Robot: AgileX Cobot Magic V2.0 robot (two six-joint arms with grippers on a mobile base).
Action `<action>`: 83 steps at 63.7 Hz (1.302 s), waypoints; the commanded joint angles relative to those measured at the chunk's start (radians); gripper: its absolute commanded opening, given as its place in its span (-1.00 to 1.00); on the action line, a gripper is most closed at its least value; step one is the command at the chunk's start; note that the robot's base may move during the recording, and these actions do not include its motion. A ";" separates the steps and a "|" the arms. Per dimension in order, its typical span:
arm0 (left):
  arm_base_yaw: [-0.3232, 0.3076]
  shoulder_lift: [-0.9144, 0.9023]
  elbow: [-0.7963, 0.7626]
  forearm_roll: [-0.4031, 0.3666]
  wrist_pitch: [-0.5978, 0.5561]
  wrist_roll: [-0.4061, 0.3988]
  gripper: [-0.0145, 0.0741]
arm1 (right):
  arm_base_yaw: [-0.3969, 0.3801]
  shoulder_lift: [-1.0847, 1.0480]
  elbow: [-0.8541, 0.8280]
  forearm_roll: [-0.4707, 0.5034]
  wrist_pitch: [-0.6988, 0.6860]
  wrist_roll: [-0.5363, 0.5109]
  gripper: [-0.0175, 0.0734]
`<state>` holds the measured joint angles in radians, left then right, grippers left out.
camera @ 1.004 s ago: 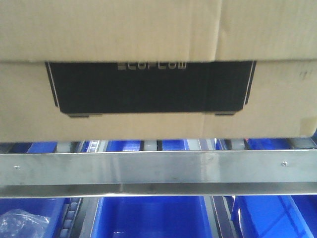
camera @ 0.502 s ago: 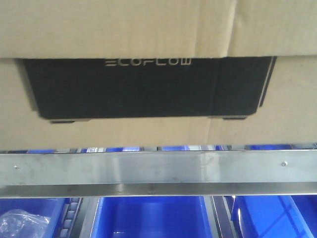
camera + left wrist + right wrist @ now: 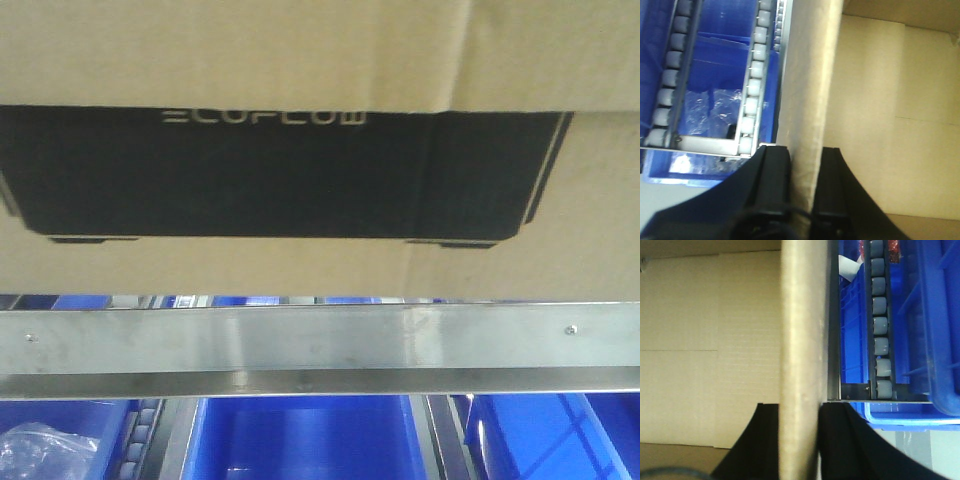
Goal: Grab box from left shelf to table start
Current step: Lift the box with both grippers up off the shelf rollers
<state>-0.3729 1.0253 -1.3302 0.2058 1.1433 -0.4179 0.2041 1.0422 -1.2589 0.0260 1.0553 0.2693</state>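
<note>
Pinching a side wall of the box [image 3: 810, 75] from both faces, the left gripper [image 3: 802, 155] sits at 6 o'clock in its wrist view. The right gripper [image 3: 799, 412] clamps another wall of the same box likewise. Beyond them run the roller tracks [image 3: 879, 325]. In the front view the box fills the upper half, just above the steel rail of the left shelf [image 3: 320, 340], with blue bins [image 3: 300, 440] at 6 o'clock.

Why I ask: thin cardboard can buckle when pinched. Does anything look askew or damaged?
Nothing stands out. The box looks level above the shelf rail, print intact. The left tool and right tool each pinch a side wall, and both walls look straight and uncreased there.
</note>
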 commanded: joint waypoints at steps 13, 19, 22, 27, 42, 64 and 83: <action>-0.001 -0.027 -0.032 0.043 -0.101 -0.031 -0.90 | 0.129 -0.029 -0.037 -0.226 -0.080 0.178 -0.49; -0.001 -0.027 -0.032 0.043 -0.101 -0.031 -0.90 | 0.157 -0.033 -0.037 -0.226 -0.065 0.178 -0.49; -0.001 -0.027 -0.032 0.041 -0.101 -0.031 -0.90 | 0.169 -0.040 -0.037 -0.226 -0.076 0.178 -0.49; -0.001 -0.038 -0.032 0.039 -0.103 -0.031 -0.90 | 0.185 -0.060 -0.037 -0.224 -0.087 0.180 -0.49; -0.001 -0.135 -0.016 0.020 -0.091 -0.033 -0.90 | 0.193 -0.107 -0.037 -0.228 -0.081 0.182 -0.49; -0.001 -0.248 -0.015 0.027 -0.035 -0.031 -0.90 | 0.193 -0.220 0.028 -0.230 -0.087 0.182 -0.49; -0.001 -0.371 0.069 0.011 -0.019 -0.013 -0.89 | 0.193 -0.292 0.038 -0.235 -0.074 0.182 -0.49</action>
<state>-0.3729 0.6910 -1.2468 0.1494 1.2276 -0.4054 0.4029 0.7775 -1.1873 -0.1083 1.0757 0.4630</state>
